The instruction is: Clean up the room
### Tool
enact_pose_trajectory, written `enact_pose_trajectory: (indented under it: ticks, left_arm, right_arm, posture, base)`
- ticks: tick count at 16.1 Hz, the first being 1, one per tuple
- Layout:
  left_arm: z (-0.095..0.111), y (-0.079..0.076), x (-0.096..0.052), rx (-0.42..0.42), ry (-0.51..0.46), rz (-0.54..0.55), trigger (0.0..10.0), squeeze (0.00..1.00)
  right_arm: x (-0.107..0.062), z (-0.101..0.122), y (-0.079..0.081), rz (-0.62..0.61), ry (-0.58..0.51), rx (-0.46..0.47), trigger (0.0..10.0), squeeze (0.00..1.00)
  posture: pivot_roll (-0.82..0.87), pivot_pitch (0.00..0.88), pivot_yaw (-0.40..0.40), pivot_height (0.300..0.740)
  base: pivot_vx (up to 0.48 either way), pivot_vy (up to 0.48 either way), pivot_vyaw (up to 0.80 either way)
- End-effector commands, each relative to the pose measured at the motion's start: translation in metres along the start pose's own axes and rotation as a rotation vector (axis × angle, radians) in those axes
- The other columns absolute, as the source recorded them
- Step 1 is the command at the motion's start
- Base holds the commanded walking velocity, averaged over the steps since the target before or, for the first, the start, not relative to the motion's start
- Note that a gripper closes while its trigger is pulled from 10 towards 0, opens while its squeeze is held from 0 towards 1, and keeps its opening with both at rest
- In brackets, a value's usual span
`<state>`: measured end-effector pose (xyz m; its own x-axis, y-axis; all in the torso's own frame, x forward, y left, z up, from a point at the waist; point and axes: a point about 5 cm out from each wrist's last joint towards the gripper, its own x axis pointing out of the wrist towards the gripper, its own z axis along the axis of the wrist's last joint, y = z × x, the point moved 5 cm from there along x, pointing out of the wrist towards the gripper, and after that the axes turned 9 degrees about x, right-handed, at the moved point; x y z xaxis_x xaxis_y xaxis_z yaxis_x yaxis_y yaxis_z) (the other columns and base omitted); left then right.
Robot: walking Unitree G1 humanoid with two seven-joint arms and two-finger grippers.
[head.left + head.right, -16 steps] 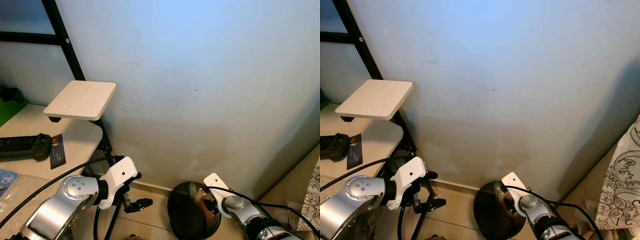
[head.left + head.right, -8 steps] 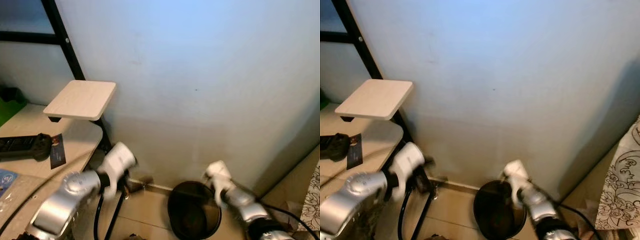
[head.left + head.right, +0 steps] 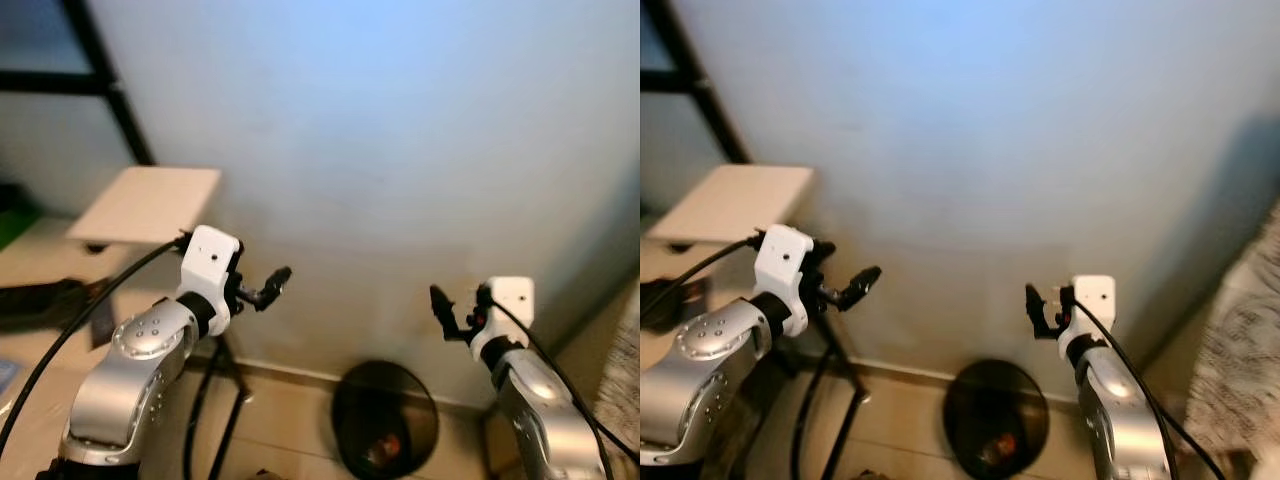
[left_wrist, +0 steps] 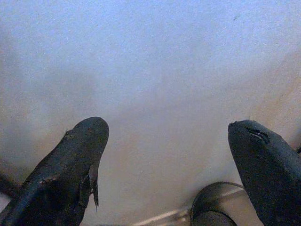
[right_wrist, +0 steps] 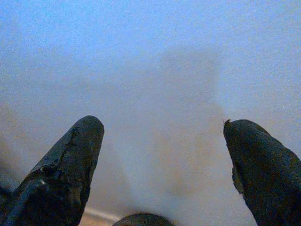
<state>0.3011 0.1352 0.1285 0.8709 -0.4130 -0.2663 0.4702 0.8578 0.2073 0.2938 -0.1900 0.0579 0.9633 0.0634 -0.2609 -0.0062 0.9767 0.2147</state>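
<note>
The black bin (image 3: 385, 418) sits on the floor below and between my two claws, against the pale wall (image 3: 400, 150), with a small bottle with a red-orange label (image 3: 386, 442) lying inside it. My left claw (image 3: 272, 283) is raised in front of the wall, its fingers spread wide and empty; my right claw (image 3: 440, 305) is raised too, fingers apart with nothing between them. Both are well above the bin. I judge the bin light, thin-walled and a bit slippery, likely to tip if nudged, so the rim nearest my right claw looks like the best hold. A wooden shelf (image 3: 148, 202) is off beyond my left claw.
</note>
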Motion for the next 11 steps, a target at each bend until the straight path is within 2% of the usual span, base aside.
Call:
enact_pose_trajectory:
  ticks: [1, 2, 3, 6, 9, 11]
  left_arm:
    - [-0.002, 0.002, 0.001, -0.001, 0.013, 0.045, 10.0, 0.00]
    - [-0.009, 0.003, 0.002, -0.008, 0.042, 0.083, 10.0, 0.00]
    - [-0.012, 0.004, 0.003, -0.011, 0.054, 0.106, 10.0, 0.00]
    - [-0.015, 0.006, 0.003, -0.047, 0.060, 0.135, 10.0, 0.00]
    - [-0.015, 0.002, 0.004, -0.002, 0.057, 0.140, 10.0, 0.00]
    - [-0.015, 0.000, 0.003, -0.003, 0.055, 0.143, 10.0, 0.00]
  right_arm:
    - [-0.006, 0.001, 0.001, -0.027, -0.005, 0.033, 10.0, 0.00]
    - [-0.013, 0.002, 0.006, -0.033, -0.010, 0.078, 10.0, 0.00]
    - [-0.018, 0.003, 0.009, -0.029, -0.008, 0.086, 10.0, 0.00]
    - [-0.027, 0.005, 0.013, -0.033, -0.006, 0.057, 10.0, 0.00]
    - [-0.028, 0.005, 0.012, -0.051, 0.017, 0.031, 10.0, 0.00]
    - [-0.028, 0.006, 0.013, -0.043, 0.019, 0.033, 10.0, 0.00]
  posture:
    - [-0.03, 0.000, 0.093, 0.740]
    - [-0.03, 0.000, 0.091, 0.740]
    - [-0.03, 0.000, 0.089, 0.740]
    - [-0.02, 0.000, 0.084, 0.740]
    - [-0.01, 0.000, 0.069, 0.740]
    - [0.01, 0.000, 0.057, 0.740]
  base:
    - [0.000, 0.000, -0.78]
    - [0.000, 0.000, -0.78]
    - [0.000, 0.000, -0.79]
    - [0.000, 0.000, -0.79]
    - [0.000, 0.000, -0.79]
    - [0.000, 0.000, -0.78]
